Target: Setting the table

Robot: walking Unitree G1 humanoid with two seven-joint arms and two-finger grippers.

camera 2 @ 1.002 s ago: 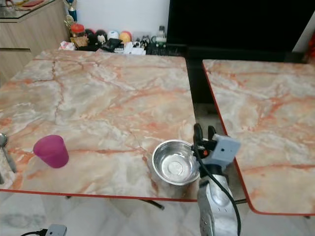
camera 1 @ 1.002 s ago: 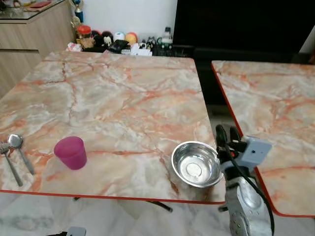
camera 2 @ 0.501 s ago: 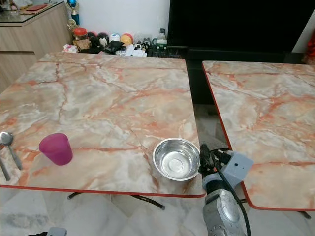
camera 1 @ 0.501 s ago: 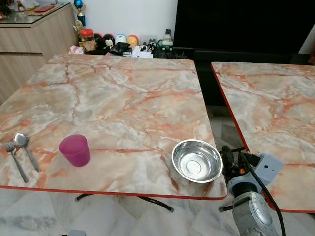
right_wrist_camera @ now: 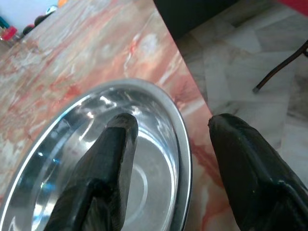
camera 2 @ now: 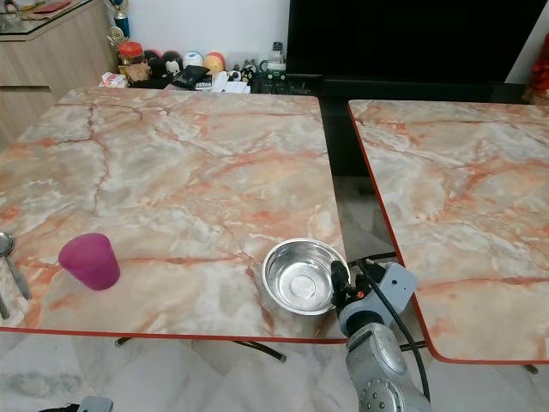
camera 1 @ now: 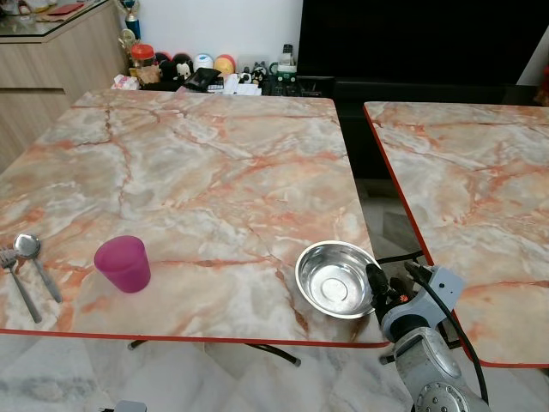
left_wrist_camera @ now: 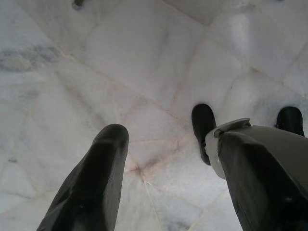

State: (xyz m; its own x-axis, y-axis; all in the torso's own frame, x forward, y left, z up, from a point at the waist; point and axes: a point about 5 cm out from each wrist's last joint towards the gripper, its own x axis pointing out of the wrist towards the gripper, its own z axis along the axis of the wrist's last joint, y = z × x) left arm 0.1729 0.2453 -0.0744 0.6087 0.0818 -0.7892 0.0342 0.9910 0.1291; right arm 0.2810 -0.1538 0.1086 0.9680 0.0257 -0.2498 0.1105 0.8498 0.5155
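The steel bowl (camera 1: 336, 278) sits near the front right corner of the marble table (camera 1: 197, 180), lower centre of the frame. The right pincer (right_wrist_camera: 168, 139) is open, its two black fingers (right_wrist_camera: 115, 144) straddling the bowl's right rim: one inside the bowl, one outside over the table edge. Whether either finger touches the rim cannot be told. A pink cup (camera 1: 122, 264) stands at lower left, with a spoon (camera 1: 34, 263) and fork (camera 1: 15, 281) further left. The left pincer (left_wrist_camera: 163, 159) hangs open over the white floor (left_wrist_camera: 120, 72).

Fork (camera 1: 7, 257) cut by left edge.
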